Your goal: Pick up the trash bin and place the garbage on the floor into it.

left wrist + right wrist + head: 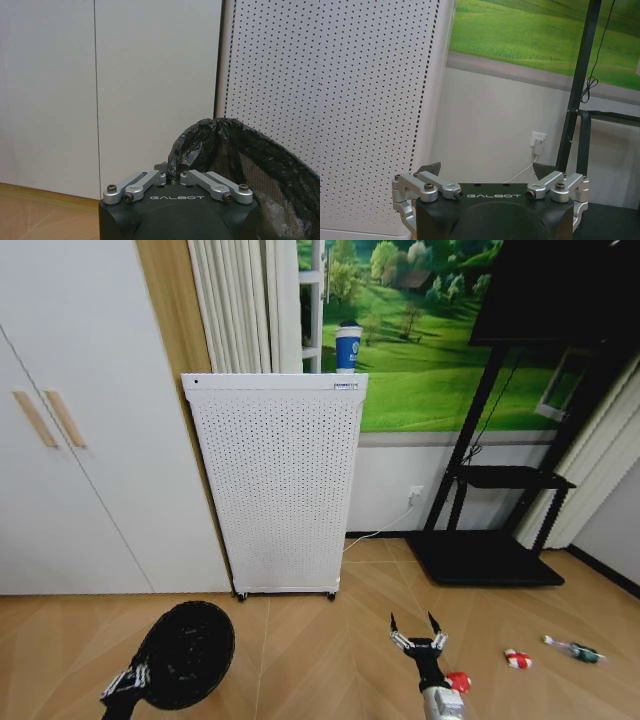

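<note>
Litter lies along the floor (pixel 330 660) on the robot's right side, and that layout is what the coming move turns on. The red wad (pixel 459 681) sits just beside the right arm, slightly to its right and touching or nearly touching it in the head view. The red-and-white wrapper (pixel 517 659) lies farther right, and the slim green-and-white bottle-like piece (pixel 574 649) farther right again, its long axis running roughly left to right with a slight tilt.

The right gripper (pixel 418 624) hangs low over the floor with its jaws spread wide and nothing between them; it points forward toward the wall, past the wad, so the wad lies behind and to the right of its fingertips. The right wrist view looks at the white perforated appliance (pixel 278 485) and the wall socket (pixel 538 138).

The trash bin (pixel 186 652) is on the robot's left, tipped so its mouth faces the head camera, lined with a black bag. The left gripper (pixel 172 176) is pinched on the bag-covered rim, its jaws drawn close together around it.

Judging from this, the right arm is far nearer all three pieces, and the bin is well apart from them on the other side. The wad is the closest target, and the gripper would need to draw back and swing right to come over it.
</note>
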`<state>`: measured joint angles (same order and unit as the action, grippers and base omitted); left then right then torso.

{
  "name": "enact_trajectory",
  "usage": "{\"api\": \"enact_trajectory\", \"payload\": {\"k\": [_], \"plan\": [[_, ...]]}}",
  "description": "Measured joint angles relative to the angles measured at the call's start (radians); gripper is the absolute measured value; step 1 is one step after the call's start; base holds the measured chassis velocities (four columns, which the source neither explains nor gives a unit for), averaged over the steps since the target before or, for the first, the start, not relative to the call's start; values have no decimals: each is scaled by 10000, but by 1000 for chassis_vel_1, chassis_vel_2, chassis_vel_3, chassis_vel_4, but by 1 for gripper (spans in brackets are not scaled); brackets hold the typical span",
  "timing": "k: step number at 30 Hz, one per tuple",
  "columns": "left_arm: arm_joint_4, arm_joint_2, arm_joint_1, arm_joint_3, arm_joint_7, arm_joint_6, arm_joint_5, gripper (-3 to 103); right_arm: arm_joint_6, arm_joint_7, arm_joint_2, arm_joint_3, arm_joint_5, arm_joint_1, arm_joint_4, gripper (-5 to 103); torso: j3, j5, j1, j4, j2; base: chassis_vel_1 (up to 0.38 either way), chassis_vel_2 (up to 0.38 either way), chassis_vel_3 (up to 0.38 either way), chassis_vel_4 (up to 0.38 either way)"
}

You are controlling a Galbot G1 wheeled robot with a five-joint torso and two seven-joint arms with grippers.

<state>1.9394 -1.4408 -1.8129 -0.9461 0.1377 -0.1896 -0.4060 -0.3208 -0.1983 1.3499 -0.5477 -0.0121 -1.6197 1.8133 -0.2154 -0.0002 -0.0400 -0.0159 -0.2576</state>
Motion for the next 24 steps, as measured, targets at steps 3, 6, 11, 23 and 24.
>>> {"api": "enact_trajectory", "payload": {"k": [3,6,11,23,24], "plan": [[25,3,34,27,-29,18,0,6,20,-5,-12,-23,-19,-2,0,100,1,2,0,0,0,0,0,0,0],[28,-5,44,64,-30,24,8,6,88,-14,-8,-28,-64,-13,10,100,0,2,0,0,0,0,0,0,0],[30,-17,36,94,-26,26,18,6,142,5,58,-22,-74,-72,52,100,0,1,0,-1,0,0,0,0,0],[13,15,20,107,-29,29,13,6,-110,-41,108,-24,12,-122,56,100,1,3,1,0,0,-58,-54,58,67],[12,13,16,112,-27,29,13,6,-131,-52,107,-25,23,-122,48,100,0,2,0,0,-1,-173,-161,155,158]]}}
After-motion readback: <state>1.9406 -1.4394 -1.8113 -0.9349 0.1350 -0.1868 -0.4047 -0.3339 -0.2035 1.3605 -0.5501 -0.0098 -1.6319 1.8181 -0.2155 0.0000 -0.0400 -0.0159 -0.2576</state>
